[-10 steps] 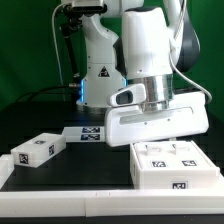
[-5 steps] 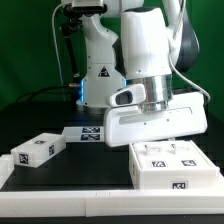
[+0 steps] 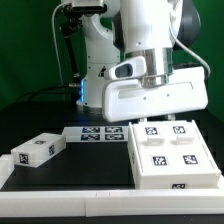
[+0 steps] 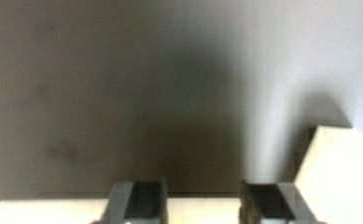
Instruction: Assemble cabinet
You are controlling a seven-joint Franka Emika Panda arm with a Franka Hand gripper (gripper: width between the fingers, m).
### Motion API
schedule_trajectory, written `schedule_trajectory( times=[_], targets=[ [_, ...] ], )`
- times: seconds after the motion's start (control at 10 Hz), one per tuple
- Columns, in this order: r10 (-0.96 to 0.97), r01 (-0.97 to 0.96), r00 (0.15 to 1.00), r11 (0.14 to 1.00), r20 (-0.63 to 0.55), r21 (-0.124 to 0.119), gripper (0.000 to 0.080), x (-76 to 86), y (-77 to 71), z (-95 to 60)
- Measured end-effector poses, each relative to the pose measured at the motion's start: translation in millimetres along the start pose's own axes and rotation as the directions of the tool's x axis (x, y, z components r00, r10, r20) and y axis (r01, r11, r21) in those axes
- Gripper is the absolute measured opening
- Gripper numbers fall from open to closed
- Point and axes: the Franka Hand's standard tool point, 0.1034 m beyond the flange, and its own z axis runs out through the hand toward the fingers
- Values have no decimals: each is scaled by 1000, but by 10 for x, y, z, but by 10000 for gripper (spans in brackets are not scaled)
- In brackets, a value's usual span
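The cabinet is a large white box with black-and-white tags on its top, lying on the black table at the exterior view's right. A smaller white tagged block lies at the left. The white hand grips the cabinet's far edge, tilting it up, and its fingers are hidden in that view. In the wrist view the gripper is closed on the cabinet's far end, holding it. A white edge, probably the cabinet, lies beside one finger.
The marker board lies flat between the block and the cabinet. The robot's base stands behind it. A white rim runs along the table's front edge.
The hand has risen. More of the cabinet's tagged top now shows. The block and marker board have not moved.
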Motion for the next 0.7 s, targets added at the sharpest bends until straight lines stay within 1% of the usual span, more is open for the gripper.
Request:
schedule_trajectory(
  times=[0.2,0.3,0.5,0.6,0.7],
  targets=[
    [-5,5,1000,1000,13,-2,193,79,1,-240],
    [-6,6,1000,1000,11,-4,187,123,5,-330],
    [-8,8,1000,1000,12,-5,176,209,7,-463],
    [-10,10,1000,1000,5,-5,166,248,-5,-491],
    [-10,10,1000,1000,10,-4,154,221,-4,-465]
  ],
)
